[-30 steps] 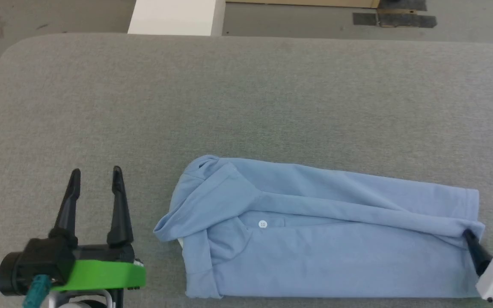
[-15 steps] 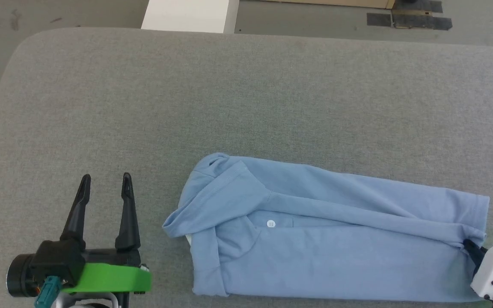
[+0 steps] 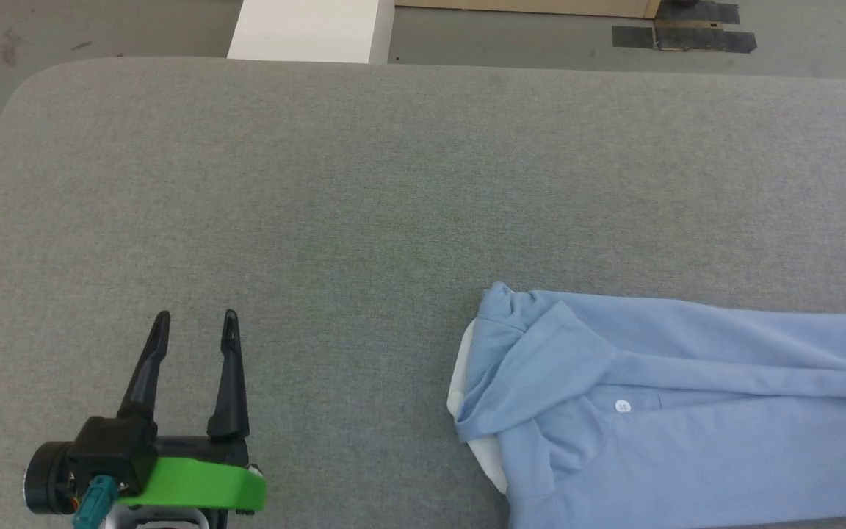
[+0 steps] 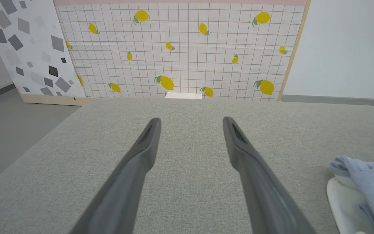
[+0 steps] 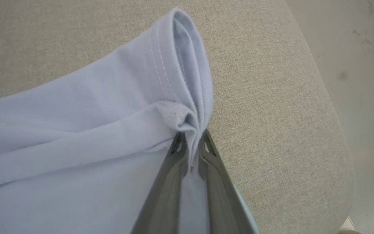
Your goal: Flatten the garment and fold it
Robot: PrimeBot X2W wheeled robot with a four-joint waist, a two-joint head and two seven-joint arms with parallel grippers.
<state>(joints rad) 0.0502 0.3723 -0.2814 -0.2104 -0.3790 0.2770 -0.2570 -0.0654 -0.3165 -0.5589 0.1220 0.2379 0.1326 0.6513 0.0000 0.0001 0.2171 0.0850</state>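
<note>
The garment [image 3: 687, 411] is a light blue polo shirt, folded into a long strip on the grey table [image 3: 393, 184], running off the head view's right edge. Its collar [image 3: 460, 382] and one white button [image 3: 622, 405] face left. In the right wrist view my right gripper [image 5: 192, 141] is shut on the garment [image 5: 76, 130], pinching bunched fabric at the hem near the table's rounded edge. My left gripper [image 3: 192, 338] stands open over bare table at the lower left, well clear of the shirt. The left wrist view catches the collar end [image 4: 359, 182] at its right edge.
A white block [image 3: 309, 29] stands on the floor beyond the table's far edge, with dark tape patches [image 3: 680, 37] farther right. A lemon-patterned tiled panel [image 4: 180, 48] rises behind the table in the left wrist view. The table's right edge [image 5: 330, 130] drops to grey floor.
My right gripper has shut on the hem and the shirt has slid far to the right across the table, its right end and the gripper now past the head view's edge. The left gripper stays open.
</note>
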